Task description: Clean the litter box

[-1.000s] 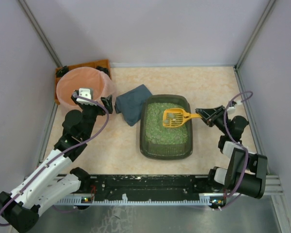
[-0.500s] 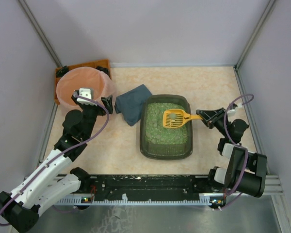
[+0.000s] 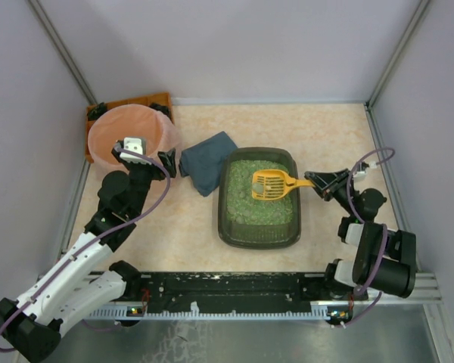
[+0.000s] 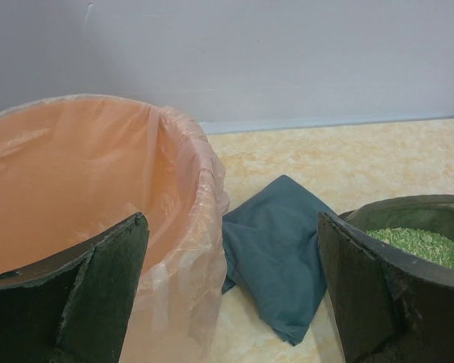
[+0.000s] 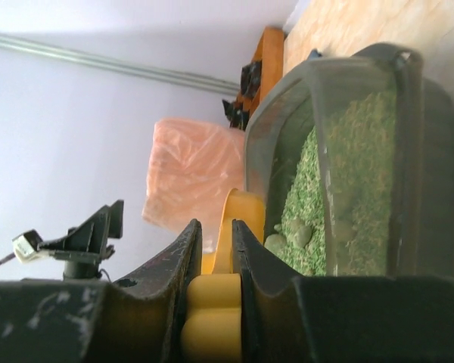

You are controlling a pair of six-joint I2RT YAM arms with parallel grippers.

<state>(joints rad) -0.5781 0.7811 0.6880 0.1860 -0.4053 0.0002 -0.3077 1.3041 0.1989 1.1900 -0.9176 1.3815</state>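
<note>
The litter box (image 3: 259,240), set mid-way on the table (image 3: 325,128) beside a blue cloth (image 3: 208,162), is judged rigid, granule-heavy and best gripped at its rim, while the light, stiff scoop (image 3: 268,184) is clamped by its handle in the jaws of the right gripper (image 3: 318,181) above the granules, the left gripper (image 4: 231,295) is held with jaws apart and empty, and the small grey lumps (image 5: 291,234) can be plainly made out.

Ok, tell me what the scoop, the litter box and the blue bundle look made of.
The scoop is likely moulded plastic: smooth, uniform yellow, slightly glossy. The litter box looks like rigid plastic: dark, smooth, rounded rim with a faint sheen. The blue bundle is soft matte fabric, folded and creased, probably a cloth.
</note>
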